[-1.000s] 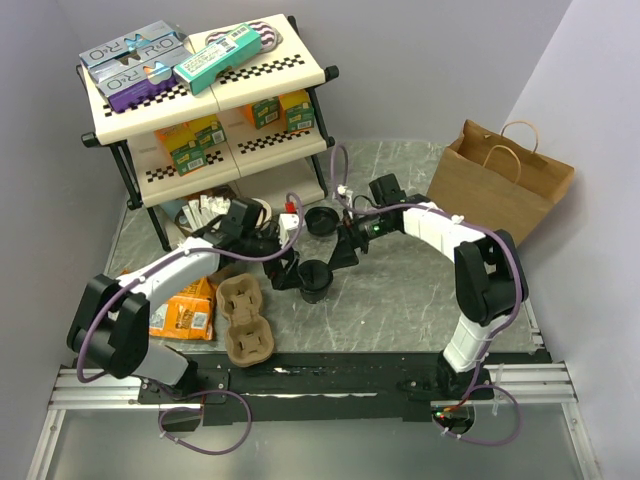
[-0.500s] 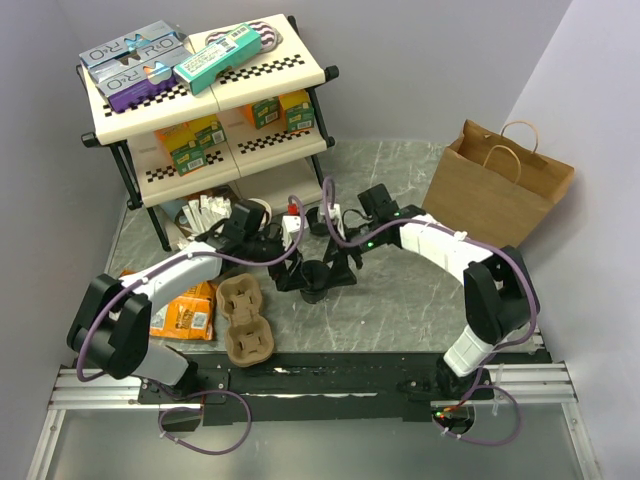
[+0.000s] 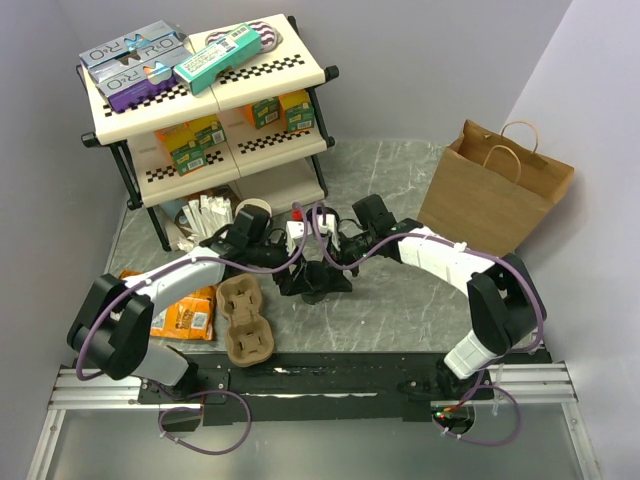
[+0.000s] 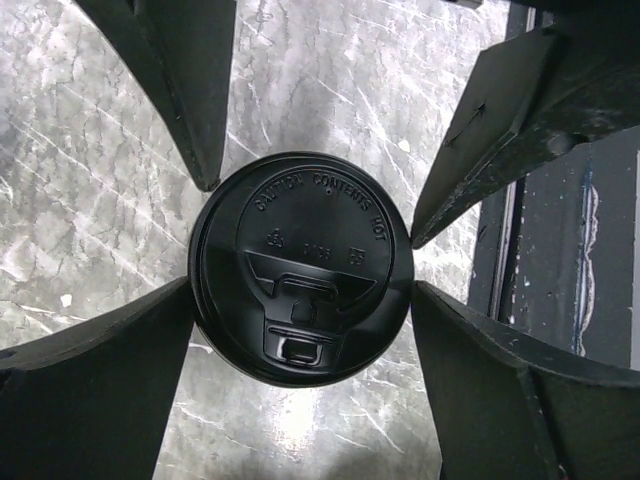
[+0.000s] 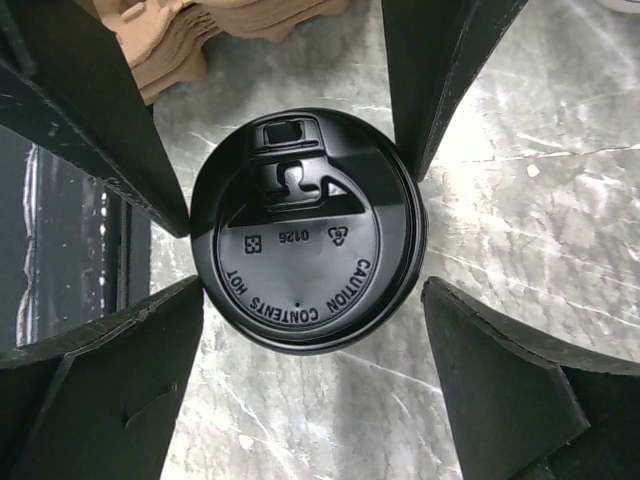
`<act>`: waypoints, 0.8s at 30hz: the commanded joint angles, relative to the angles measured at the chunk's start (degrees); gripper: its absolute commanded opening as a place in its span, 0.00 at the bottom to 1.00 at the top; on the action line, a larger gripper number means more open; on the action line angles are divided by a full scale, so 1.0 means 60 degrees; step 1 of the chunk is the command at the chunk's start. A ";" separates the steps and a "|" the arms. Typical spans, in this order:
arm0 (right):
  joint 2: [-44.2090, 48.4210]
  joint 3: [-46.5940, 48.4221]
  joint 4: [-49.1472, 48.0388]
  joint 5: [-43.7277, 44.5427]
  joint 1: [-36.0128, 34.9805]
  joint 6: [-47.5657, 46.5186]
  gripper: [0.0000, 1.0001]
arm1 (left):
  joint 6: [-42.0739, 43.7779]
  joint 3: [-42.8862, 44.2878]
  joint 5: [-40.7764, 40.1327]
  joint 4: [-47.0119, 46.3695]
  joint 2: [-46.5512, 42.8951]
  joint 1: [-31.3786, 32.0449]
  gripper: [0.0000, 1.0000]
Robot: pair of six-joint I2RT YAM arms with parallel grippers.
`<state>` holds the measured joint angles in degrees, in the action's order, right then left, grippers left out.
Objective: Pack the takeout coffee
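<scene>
The takeout coffee (image 4: 300, 268) stands upright on the grey, veined counter (image 4: 80, 200), near its middle. Its long axis is vertical, so both wrist views look straight down on the lid (image 5: 305, 230). The lid is a round, glossy black moulded plastic disc with raised lettering and a sip-hole tab. The cup wall is hidden beneath it.

The left claw (image 4: 300, 290) and the right claw (image 5: 312, 290) both hang directly over the cup, spread wide. Their jaws straddle the lid from opposite sides, four dark wedges around the rim. The tips sit at the rim's edge, but whether they press on it cannot be told.

Neither arm is nearer the cup. The fibrous brown pulp cup carrier (image 5: 200, 30) lies just beside it on the left arm's side. The kraft paper bag (image 3: 495, 190) stands well apart on the right arm's side, so a carry there likely suits the right arm.
</scene>
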<state>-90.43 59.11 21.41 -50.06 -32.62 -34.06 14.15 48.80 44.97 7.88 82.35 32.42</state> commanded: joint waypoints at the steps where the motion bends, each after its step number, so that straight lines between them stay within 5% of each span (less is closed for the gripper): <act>1: 0.0512 -0.0155 -0.0829 0.0360 -0.0158 0.0023 0.93 | 0.0204 -0.0266 -0.0360 -0.0258 -0.0116 0.0206 0.91; 24: -0.0147 -0.0273 -0.1239 0.2878 -0.0876 0.0931 0.75 | -0.0776 0.0378 -0.3174 -0.0127 0.1773 0.0836 0.75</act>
<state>-88.95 57.60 17.96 -40.95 -32.82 -25.02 11.57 50.46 39.38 3.99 86.56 32.93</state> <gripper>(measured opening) 0.767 0.862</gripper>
